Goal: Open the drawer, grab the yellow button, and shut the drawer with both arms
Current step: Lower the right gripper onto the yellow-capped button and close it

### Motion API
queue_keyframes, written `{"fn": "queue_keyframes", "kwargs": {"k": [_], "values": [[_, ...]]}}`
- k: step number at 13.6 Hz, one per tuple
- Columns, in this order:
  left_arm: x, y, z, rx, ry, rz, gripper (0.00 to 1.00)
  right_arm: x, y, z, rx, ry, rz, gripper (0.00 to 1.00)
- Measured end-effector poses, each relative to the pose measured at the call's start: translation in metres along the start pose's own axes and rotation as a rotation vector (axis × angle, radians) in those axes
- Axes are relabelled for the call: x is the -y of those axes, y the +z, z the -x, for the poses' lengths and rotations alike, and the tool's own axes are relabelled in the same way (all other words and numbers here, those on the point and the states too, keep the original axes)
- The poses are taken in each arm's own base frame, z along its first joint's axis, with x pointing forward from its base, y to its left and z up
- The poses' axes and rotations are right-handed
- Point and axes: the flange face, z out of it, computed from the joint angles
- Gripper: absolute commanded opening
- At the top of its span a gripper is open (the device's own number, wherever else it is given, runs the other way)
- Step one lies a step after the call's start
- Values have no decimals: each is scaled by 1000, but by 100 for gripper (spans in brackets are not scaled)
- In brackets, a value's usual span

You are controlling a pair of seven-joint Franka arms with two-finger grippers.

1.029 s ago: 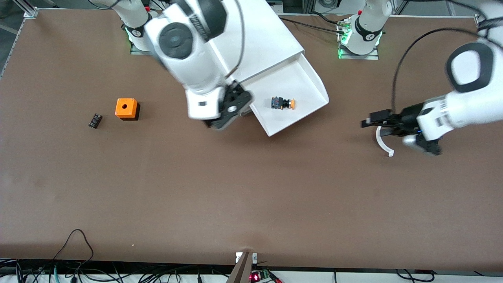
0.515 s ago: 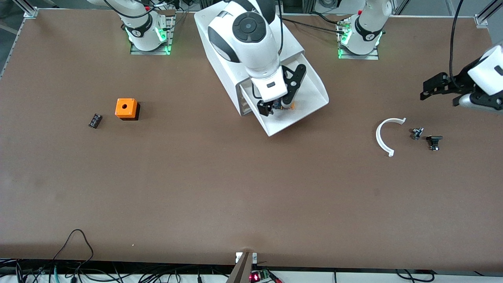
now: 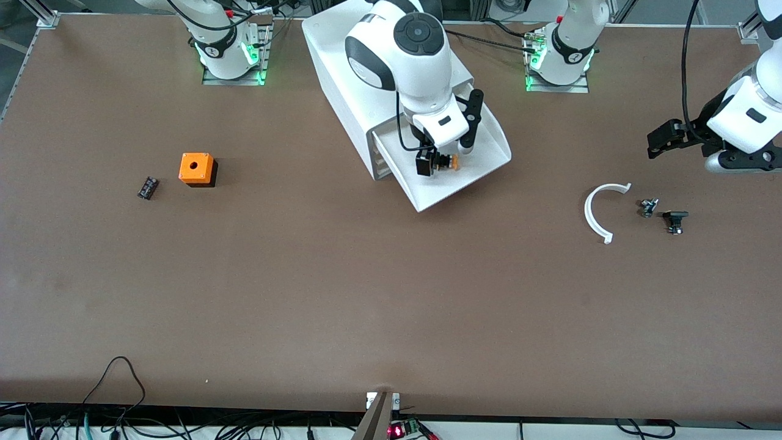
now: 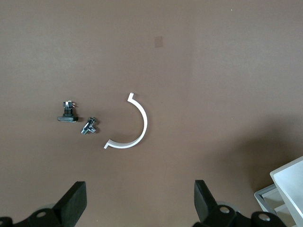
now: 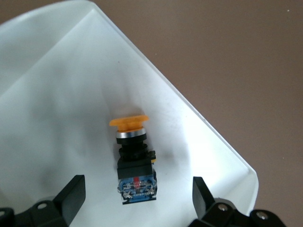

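The cabinet (image 3: 366, 67) is standing at the tabletop's edge where the arms' bases are, between the two bases, and its drawer (image 3: 482, 131) is sticking out toward the front camera. The button (image 3: 445, 162) is lying in the drawer, with the right gripper (image 3: 445, 146) hanging spread directly over it. The cube (image 3: 196, 168) is sitting toward the right arm's end of the tabletop, with the small part (image 3: 147, 187) just beside it, closer to that end's edge. Toward the left arm's end, the curved strip (image 3: 597, 211) is lying beside two small fittings (image 3: 663, 214), which are lying closer to that edge, and the left gripper (image 3: 678, 137) is hanging spread over the tabletop near them.
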Motion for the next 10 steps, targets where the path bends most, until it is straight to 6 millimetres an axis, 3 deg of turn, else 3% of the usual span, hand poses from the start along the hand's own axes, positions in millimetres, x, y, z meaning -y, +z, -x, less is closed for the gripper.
{"fn": "queue_keyframes", "kwargs": {"k": [4, 6, 7, 8, 10], "values": [[1, 1, -1, 2, -6, 0, 100, -3, 30, 2, 33, -25, -17, 100], [1, 1, -1, 2, -8, 0, 100, -3, 36, 2, 39, -26, -20, 100], [1, 1, -1, 2, -8, 0, 100, -2, 35, 2, 39, -28, -20, 89], [1, 1, -1, 2, -9, 0, 100, -2, 35, 1, 38, -29, -20, 71], [1, 1, -1, 2, -10, 0, 100, 1, 35, 0, 39, -36, -19, 55]]}}
